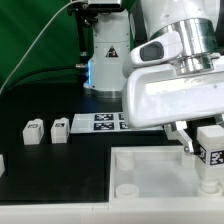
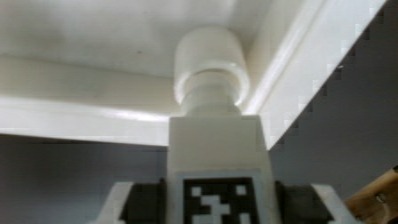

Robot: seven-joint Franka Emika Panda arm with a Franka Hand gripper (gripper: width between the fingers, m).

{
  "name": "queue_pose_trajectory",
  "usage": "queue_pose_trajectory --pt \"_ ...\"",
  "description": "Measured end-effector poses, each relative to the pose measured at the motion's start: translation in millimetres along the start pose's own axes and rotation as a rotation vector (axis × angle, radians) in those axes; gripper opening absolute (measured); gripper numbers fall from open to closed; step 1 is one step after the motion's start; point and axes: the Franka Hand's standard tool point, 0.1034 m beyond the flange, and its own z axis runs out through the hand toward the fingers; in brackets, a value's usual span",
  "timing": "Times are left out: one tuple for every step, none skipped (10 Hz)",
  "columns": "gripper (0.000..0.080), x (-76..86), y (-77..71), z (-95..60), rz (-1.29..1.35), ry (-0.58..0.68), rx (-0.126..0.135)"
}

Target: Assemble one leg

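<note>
My gripper (image 1: 205,140) is shut on a leg (image 1: 210,150), a small white block with a black-and-white tag, and holds it upright over the large white tray (image 1: 150,178) near the exterior view's right edge. In the wrist view the leg (image 2: 217,140) sits between my dark fingers (image 2: 146,205), tag facing the camera. My gripper (image 2: 217,208) grips the tagged end. The leg's round stem (image 2: 214,70) points into a corner of the tray (image 2: 71,95). I cannot tell whether it is seated in a socket.
Two loose legs (image 1: 35,131) (image 1: 60,129) lie on the black table at the exterior view's left, and a third (image 1: 2,162) is cut off by the left edge. The marker board (image 1: 100,122) lies to the right of them. A lamp-like white base (image 1: 108,55) stands at the back.
</note>
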Motion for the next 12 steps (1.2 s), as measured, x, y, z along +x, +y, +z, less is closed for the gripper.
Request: queue_pose_trajectory --pt "0.0290 -0.1 -0.9 1.3 -0.002 0.013 -0.001" --pt "0.0290 -1.3 0.3 2.0 -0.001 0.018 -0.004" --pt "0.0290 -4.6 0.5 3.1 0.000 0.015 -0.005" --pt "0.0290 -8.1 0.5 5.0 0.000 0.013 -0.005" --pt "0.0290 -13.5 1.2 11.0 0.003 0.023 -0.007" --pt "0.0290 -11.0 2.2 13.4 0.004 0.056 -0.013" --pt "0.0290 -11.0 2.2 13.4 0.004 0.057 -0.013" --pt "0.0290 -11.0 2.2 13.4 0.004 0.057 -0.013" --pt "0.0290 -11.0 2.2 13.4 0.004 0.057 -0.013" --pt "0.0290 -11.0 2.2 13.4 0.004 0.057 -0.013" --pt "0.0290 -11.0 2.2 13.4 0.004 0.057 -0.013" --pt "0.0496 -11.0 2.2 13.4 0.004 0.057 -0.013"
